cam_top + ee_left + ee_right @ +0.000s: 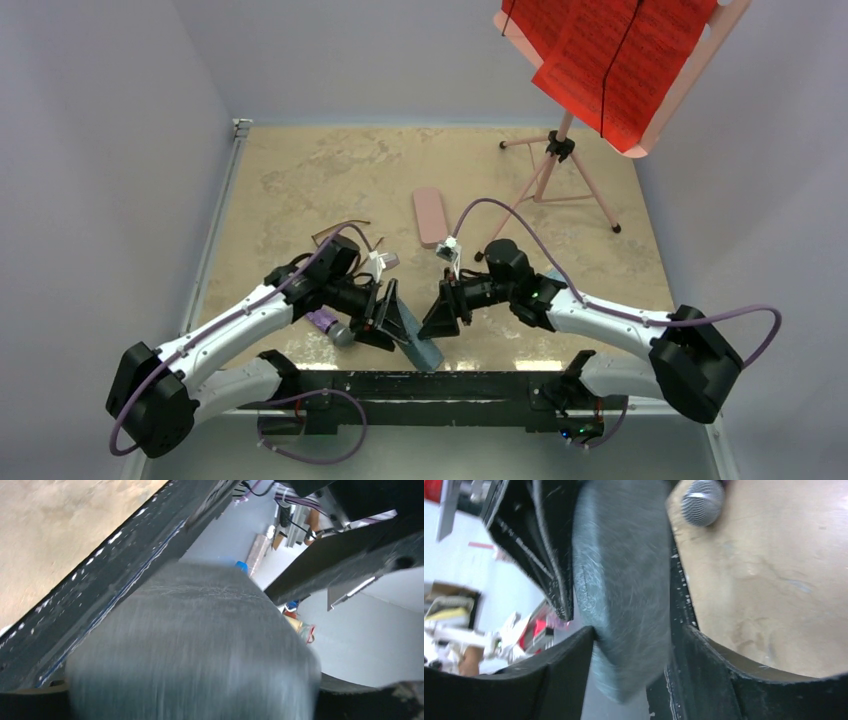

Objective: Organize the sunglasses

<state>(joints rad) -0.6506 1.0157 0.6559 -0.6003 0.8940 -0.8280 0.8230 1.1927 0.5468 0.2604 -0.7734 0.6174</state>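
A blue-grey case [422, 347] hangs between both grippers just above the table's near edge. My left gripper [392, 322] grips its left side; the case [190, 645] fills the lower middle of the left wrist view, with black fingers at the bottom corners. My right gripper [442, 316] is open around the case [624, 580], one finger [549, 680] on each side. The dark brown sunglasses [338, 233] lie on the table behind the left wrist. I cannot make out the pink-purple pair.
A pink case [430, 215] lies at mid table. A pink music stand [560, 170] with red sheets [610, 50] stands at the back right. A purple microphone [330, 324] lies under the left arm; its mesh head [701, 500] also shows in the right wrist view. A black rail [420, 385] runs along the near edge.
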